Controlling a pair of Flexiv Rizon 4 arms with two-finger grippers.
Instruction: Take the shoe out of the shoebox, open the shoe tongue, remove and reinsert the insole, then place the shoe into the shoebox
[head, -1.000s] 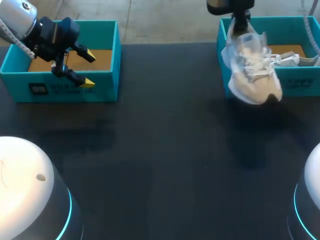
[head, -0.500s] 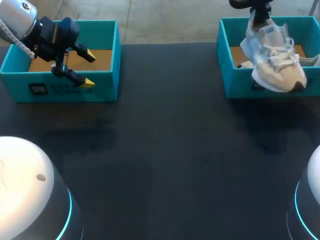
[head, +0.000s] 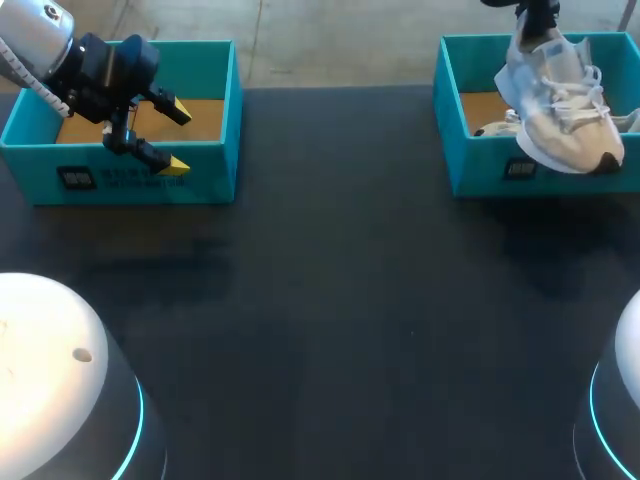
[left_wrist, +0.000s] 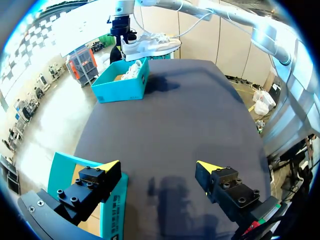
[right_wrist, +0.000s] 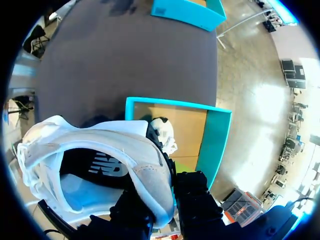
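A white-and-beige sneaker hangs tilted, toe down, over the right teal shoebox. My right gripper is shut on its heel collar. In the right wrist view the sneaker fills the space before the gripper, with the shoebox below. A second white shoe lies in that box and also shows in the head view. My left gripper stands open and empty over the front wall of the left teal box; the left wrist view shows the gripper with nothing between its fingers.
The left box has a bare brown cardboard floor. The dark tabletop stretches between the two boxes. White dome-shaped arm bases sit at the near left corner and the near right corner.
My right arm has carried the sneaker to the right and farther back, from in front of the shoebox's left corner to above the box. The left arm has not moved.
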